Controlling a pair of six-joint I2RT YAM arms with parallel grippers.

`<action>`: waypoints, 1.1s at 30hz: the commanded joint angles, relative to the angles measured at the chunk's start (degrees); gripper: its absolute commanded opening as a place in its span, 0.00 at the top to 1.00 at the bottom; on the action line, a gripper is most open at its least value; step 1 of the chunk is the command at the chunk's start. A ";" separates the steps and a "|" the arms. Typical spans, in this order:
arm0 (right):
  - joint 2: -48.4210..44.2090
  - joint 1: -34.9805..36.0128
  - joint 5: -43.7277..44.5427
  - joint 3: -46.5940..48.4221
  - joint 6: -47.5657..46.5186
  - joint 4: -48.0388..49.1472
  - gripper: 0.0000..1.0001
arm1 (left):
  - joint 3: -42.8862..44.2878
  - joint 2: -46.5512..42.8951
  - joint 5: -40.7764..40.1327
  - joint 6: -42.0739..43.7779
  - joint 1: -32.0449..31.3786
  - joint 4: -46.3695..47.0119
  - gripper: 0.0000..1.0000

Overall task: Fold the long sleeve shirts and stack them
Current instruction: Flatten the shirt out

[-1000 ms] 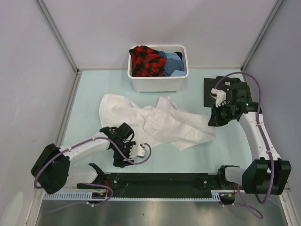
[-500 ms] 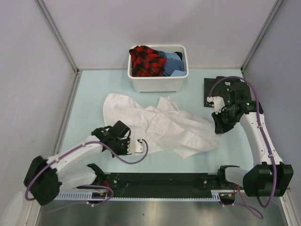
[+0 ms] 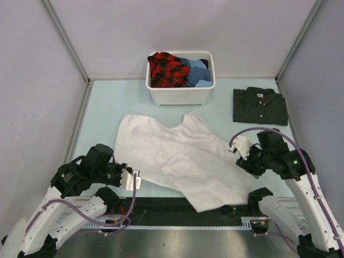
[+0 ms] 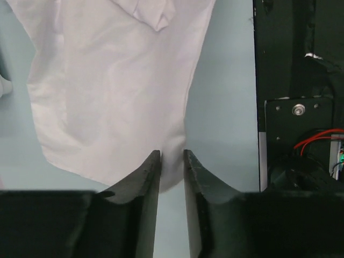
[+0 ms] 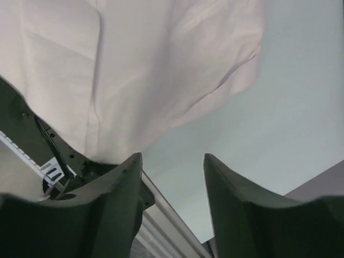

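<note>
White shirt is laid out at centre, not yet folded. Left claw narrowly parted at hem; right claw spread, empty. A sleeve is to be gripped next.

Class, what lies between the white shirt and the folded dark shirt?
Only bare pale green tabletop separates the large white cloth shirt from the folded dark striped shirt; the top view shows it.

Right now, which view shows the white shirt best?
Top external: the whole white shirt is visible, spread across the table. The left wrist view shows only its lower hem area, and the right wrist view only one edge.
</note>
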 commanded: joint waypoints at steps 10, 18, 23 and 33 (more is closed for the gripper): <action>17.85 -10.14 -9.82 6.89 3.16 10.44 0.00 | 1.11 5.95 2.56 -5.96 5.45 1.60 0.01; 49.07 -18.26 -27.76 18.84 23.62 28.82 0.21 | 14.21 34.85 13.11 -28.00 17.32 22.07 0.03; 58.75 -14.66 -26.64 20.44 32.34 44.73 0.20 | 11.94 43.57 9.44 -34.61 21.52 39.27 0.01; 73.96 -10.35 -26.54 25.18 36.13 55.91 0.18 | 26.68 67.91 9.25 -39.73 36.66 42.92 0.01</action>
